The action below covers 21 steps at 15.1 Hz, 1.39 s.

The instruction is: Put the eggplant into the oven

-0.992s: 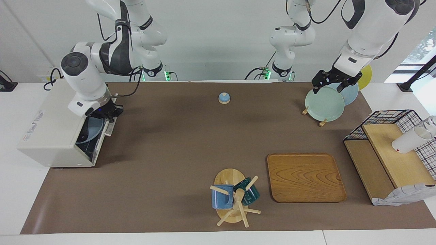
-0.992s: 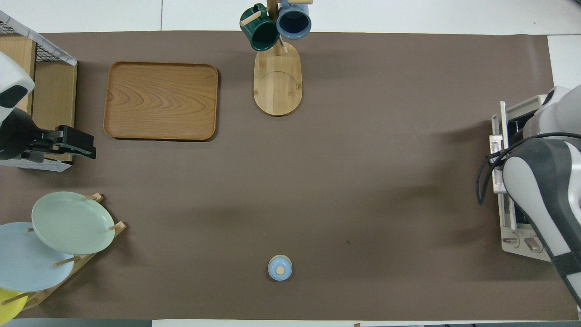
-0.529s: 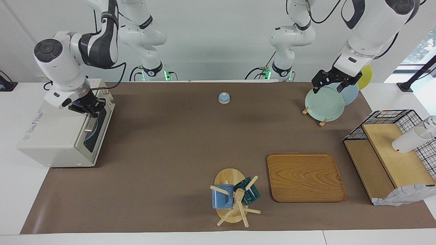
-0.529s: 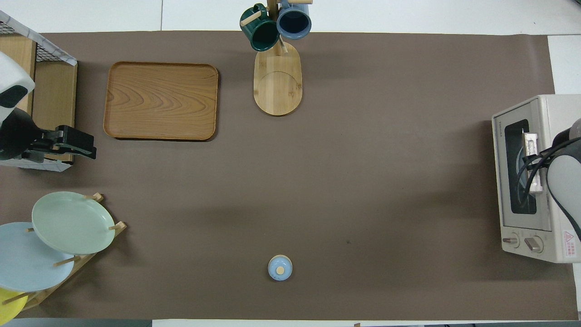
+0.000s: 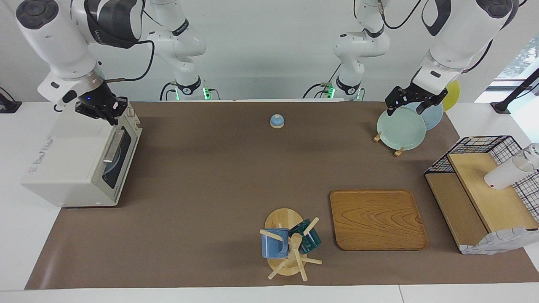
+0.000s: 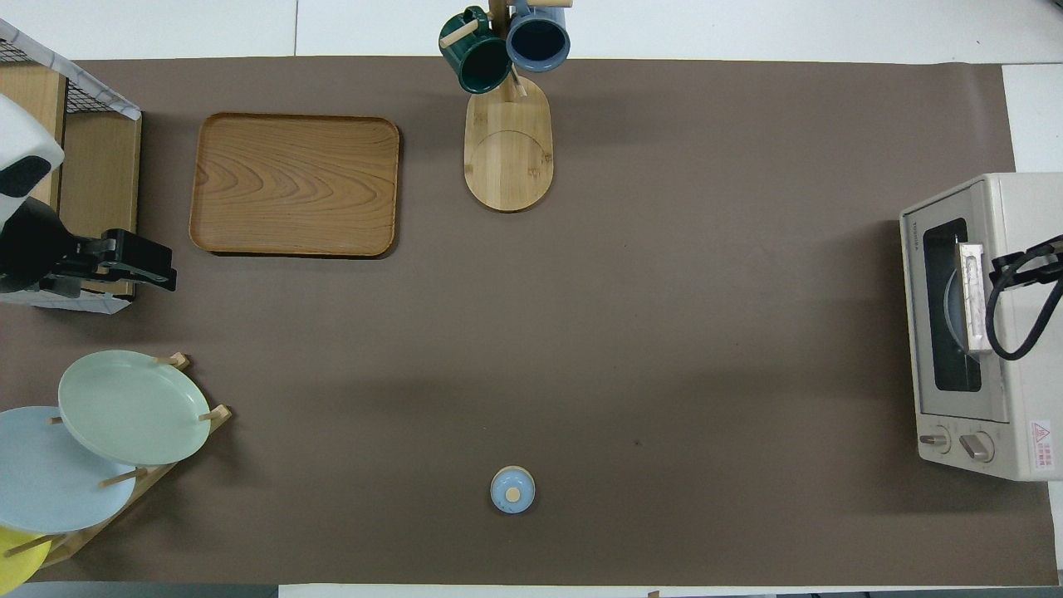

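Oven (image 5: 80, 162) door now shut, right end effector (image 5: 102, 110) lifted clear.

The right gripper (image 5: 104, 110) hangs raised above the right arm's end of the tabletop, over the oven, its wrist bent steeply down from a high elbow. The left gripper (image 5: 410, 103) hovers over the middle of the left arm's end, pointing down, its fingers (image 5: 390, 108) spread apart
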Each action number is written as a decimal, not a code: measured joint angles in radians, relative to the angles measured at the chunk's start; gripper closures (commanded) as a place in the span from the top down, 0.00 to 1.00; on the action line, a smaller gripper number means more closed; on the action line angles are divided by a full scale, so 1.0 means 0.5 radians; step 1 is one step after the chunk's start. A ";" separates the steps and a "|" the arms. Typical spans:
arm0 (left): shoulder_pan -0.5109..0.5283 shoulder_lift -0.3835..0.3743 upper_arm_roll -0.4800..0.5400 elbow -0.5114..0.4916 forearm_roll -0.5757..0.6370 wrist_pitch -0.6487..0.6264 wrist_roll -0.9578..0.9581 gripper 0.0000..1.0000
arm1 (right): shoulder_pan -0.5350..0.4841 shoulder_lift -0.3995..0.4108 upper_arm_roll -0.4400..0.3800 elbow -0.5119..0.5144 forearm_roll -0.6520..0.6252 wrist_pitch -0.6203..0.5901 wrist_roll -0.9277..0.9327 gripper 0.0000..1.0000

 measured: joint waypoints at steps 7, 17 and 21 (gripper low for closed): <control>0.000 0.000 0.000 0.000 0.000 0.000 0.000 1.00 | 0.077 0.050 -0.012 -0.007 0.036 -0.012 0.059 1.00; 0.000 0.000 0.000 0.000 0.000 0.000 0.000 1.00 | 0.079 0.047 -0.064 -0.007 0.034 -0.033 0.080 1.00; 0.000 0.000 0.000 0.000 0.000 0.000 0.000 1.00 | 0.082 0.046 -0.075 0.023 0.038 -0.047 0.220 1.00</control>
